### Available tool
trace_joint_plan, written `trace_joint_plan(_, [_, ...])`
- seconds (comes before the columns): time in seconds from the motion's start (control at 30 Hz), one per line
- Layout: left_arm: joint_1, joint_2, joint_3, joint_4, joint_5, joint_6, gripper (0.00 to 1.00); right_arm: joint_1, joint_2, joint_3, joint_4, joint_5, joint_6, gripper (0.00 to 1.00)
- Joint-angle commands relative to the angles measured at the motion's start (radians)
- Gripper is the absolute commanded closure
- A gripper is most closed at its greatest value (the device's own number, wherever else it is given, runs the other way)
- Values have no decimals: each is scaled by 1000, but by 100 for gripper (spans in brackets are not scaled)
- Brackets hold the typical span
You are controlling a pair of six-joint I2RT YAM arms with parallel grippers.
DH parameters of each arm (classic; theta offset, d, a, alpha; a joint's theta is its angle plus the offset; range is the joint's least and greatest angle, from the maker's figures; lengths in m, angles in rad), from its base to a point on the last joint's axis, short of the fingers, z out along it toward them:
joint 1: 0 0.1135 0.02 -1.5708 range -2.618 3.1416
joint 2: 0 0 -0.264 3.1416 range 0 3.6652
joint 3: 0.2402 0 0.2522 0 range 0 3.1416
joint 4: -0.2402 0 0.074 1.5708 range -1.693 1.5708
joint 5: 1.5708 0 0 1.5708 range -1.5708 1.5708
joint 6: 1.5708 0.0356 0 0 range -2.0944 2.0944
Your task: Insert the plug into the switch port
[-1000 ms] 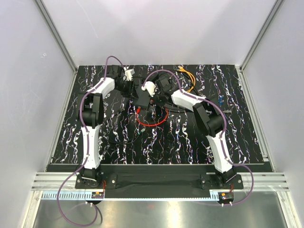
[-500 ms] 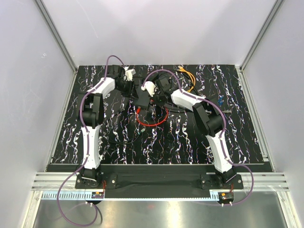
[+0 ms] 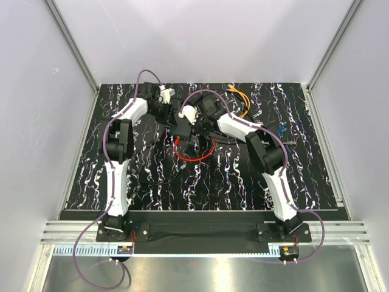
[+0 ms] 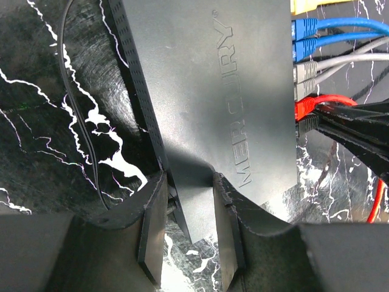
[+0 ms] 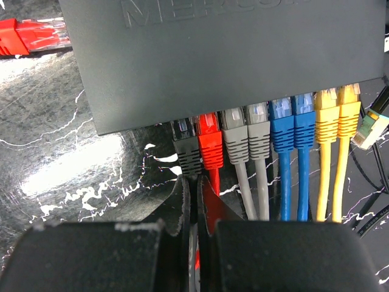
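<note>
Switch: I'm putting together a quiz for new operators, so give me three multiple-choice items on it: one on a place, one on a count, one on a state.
1. In the right wrist view, which plug sits just left of the red plug?
A. yellow
B. black
C. blue

2. How many grey plugs are in the switch?
A. one
B. four
C. two

3. What is the left gripper doing?
A. clamping the switch
B. hanging open above the table
C. holding a cable

Answers:
1 B: the black plug adjoins the red plug at the row's left end.
2 C: two grey plugs stand side by side, right of the red plug.
3 A: its fingers press on both faces of the switch.
</note>
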Motion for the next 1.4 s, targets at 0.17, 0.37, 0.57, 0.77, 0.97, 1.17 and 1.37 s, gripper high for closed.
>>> trace_joint_plan(0.17, [-122,47,-104,-98,236,15,60,117,13,20,305,-181,15,100])
trace_joint_plan(0.37, [-38,-27,-81,-120,172,50,54,92,-71,-77,279,-165,9,78])
trace_joint_plan(0.57, [26,-77,-21,-223,132,104,49,61,-127,-100,213,-146,38,58])
trace_joint_plan(0.77, [69,-183,-1,-338,51,226,41,23,-203,-115,161,-135,69,41])
trace_joint_plan(0.97, [92,-281,-75,-400,-57,387,35,5,-249,-111,105,-123,93,27])
trace_joint_plan(1.17, [82,-335,-168,-426,-196,621,35,-46,-332,-106,29,-192,167,10])
trace_joint_plan(1.37, [24,-330,-200,-378,-334,780,37,-129,-392,-91,-43,-310,265,10])
